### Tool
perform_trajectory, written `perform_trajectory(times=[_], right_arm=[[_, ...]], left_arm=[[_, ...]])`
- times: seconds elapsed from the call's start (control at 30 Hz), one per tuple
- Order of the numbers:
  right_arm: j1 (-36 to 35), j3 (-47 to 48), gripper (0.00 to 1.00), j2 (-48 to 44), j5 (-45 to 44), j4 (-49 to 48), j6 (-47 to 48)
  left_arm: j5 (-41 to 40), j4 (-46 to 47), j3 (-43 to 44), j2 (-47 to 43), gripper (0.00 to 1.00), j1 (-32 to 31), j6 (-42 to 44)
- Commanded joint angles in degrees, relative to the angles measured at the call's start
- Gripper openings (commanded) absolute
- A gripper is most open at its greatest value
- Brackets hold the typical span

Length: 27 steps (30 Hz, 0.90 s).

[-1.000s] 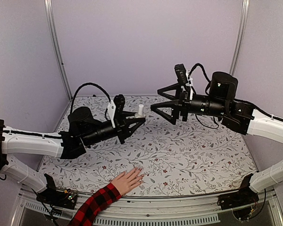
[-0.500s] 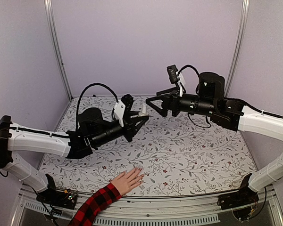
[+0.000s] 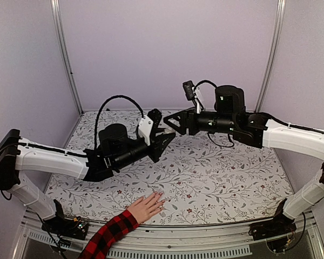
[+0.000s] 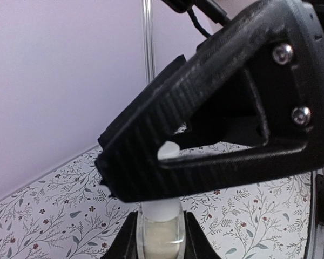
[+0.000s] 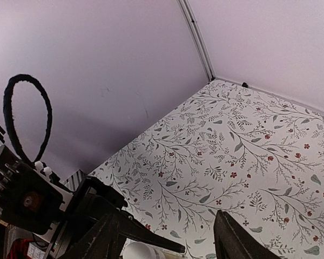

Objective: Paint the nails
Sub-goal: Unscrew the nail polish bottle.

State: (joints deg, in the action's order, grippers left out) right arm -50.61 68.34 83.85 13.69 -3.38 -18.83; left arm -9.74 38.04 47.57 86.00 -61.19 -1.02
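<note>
The left gripper (image 3: 166,137) is raised above the white floral-patterned table cover (image 3: 221,172) and pinches a small clear glass bottle (image 4: 160,240) between its black fingers. The bottle stands upright in the grip, its white cap (image 5: 143,252) pointing up. The right gripper (image 3: 170,123) reaches in from the opposite side at the same height. Its black triangular fingers sit on either side of the cap, spread rather than pressed onto it. In the right wrist view the cap lies close to one finger, with a clear gap to the other.

The nails (image 3: 160,195) – tiny, pale and glossy – belong to a light-skinned human hand (image 3: 147,206) lying flat and palm down near the front edge of the table. Its fingers point toward the middle of the cover, and a red-and-black plaid sleeve (image 3: 110,233) runs off behind it. The hand rests well apart from both grippers – lower and nearer the front.
</note>
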Motion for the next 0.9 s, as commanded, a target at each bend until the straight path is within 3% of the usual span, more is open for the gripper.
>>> perform_trajectory(times=[0.0,0.13,0.57,0.67,0.87], right_arm=[[0.03,2.23,0.55,1.15,-1.2,1.5,-1.16],[0.07,2.68,0.41,1.82,-1.51,2.0,-1.34],[0.06,3.06,0.09,2.07,3.79,0.9,0.35],[0.07,2.24,0.07,1.3,6.11,-0.32,2.05],[0.07,1.67,0.06,0.09,10.44,-1.5,5.3]], left_arm=[[-2.21,-0.64,2.1,0.53,0.0,-1.02,0.93],[-2.92,-1.45,2.52,0.83,0.0,-1.07,2.0],[-2.35,-2.27,2.31,0.58,0.0,-1.14,2.43],[-0.25,-2.18,1.94,0.25,0.0,-1.05,2.32],[11.98,-0.02,-0.16,-1.96,0.0,-0.65,1.73]])
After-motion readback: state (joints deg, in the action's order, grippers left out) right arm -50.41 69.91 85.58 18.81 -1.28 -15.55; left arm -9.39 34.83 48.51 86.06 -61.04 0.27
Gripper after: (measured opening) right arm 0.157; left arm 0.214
